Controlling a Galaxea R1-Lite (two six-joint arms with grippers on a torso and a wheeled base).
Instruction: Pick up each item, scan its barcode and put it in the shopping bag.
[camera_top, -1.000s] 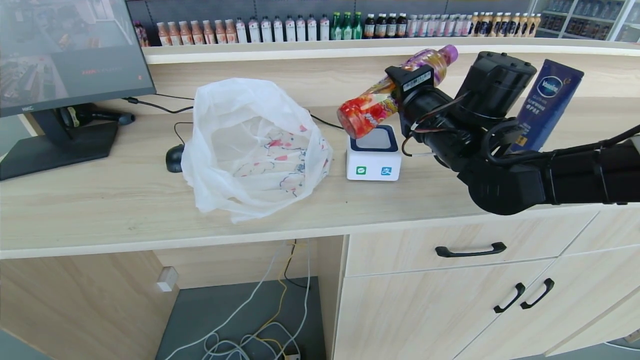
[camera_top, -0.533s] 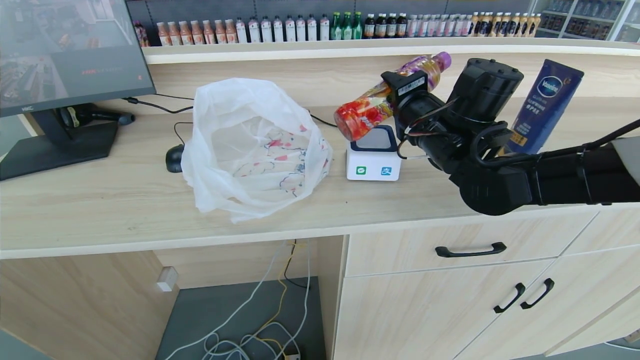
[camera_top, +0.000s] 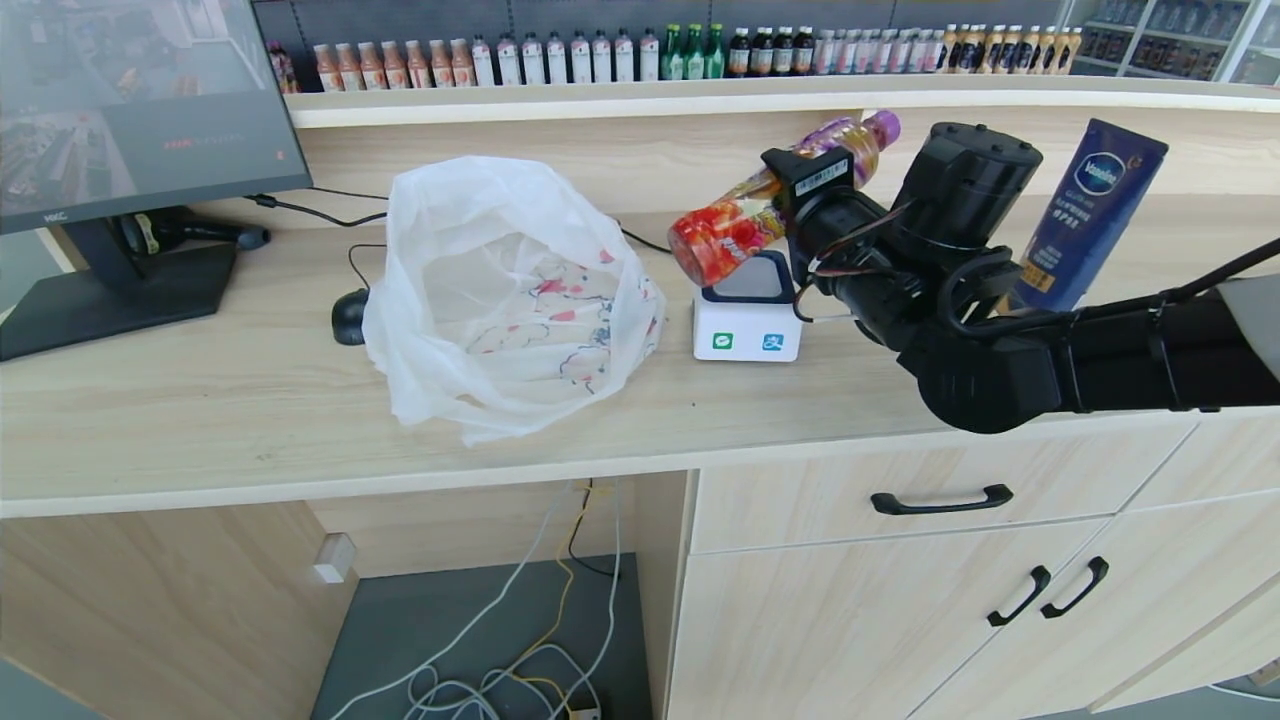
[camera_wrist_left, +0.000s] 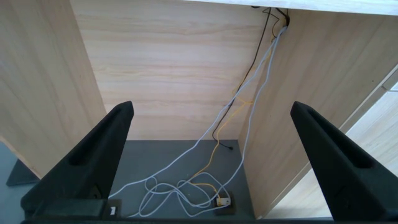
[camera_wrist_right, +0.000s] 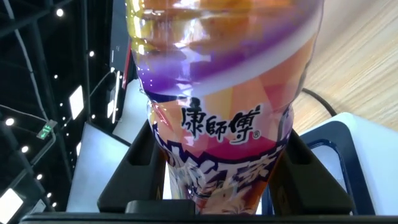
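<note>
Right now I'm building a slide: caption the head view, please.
Right pincer holds a drink bottle tilted above the white scanner, beside the open shopping bag.

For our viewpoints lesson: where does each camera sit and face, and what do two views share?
Head view: on the head, facing down at the counter; right hand grips the bottle.
Left wrist view: low, facing floor cables under the counter; open left hand.
Right wrist view: along right hand at the bottle.
Shared by head, right wrist: bottle, scanner.
</note>
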